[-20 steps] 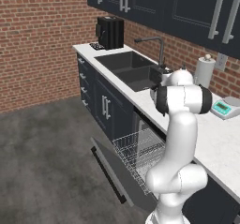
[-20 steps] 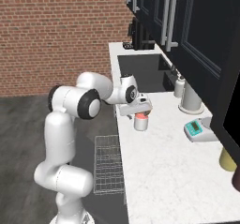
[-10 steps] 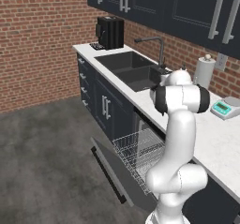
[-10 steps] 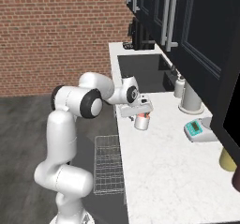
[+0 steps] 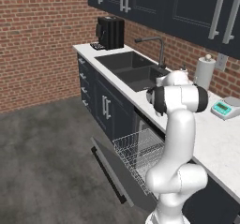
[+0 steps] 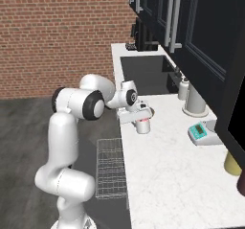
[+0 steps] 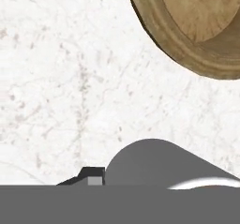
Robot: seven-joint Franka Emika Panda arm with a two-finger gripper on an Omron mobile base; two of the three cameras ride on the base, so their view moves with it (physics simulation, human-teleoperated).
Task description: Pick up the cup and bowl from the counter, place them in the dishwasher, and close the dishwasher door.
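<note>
The counter stretched white beside the open dishwasher, whose door lay dropped and whose rack stood empty, so nothing was loaded yet. The gripper was right over the cup standing on the worktop. The bowl waited on the marble just beside it.

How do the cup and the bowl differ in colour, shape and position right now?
The cup is white and cylindrical; the bowl is brown, wood-grained and shallow. The cup stands on the counter below the gripper; the bowl rests free on the counter. Both are small and round.
</note>
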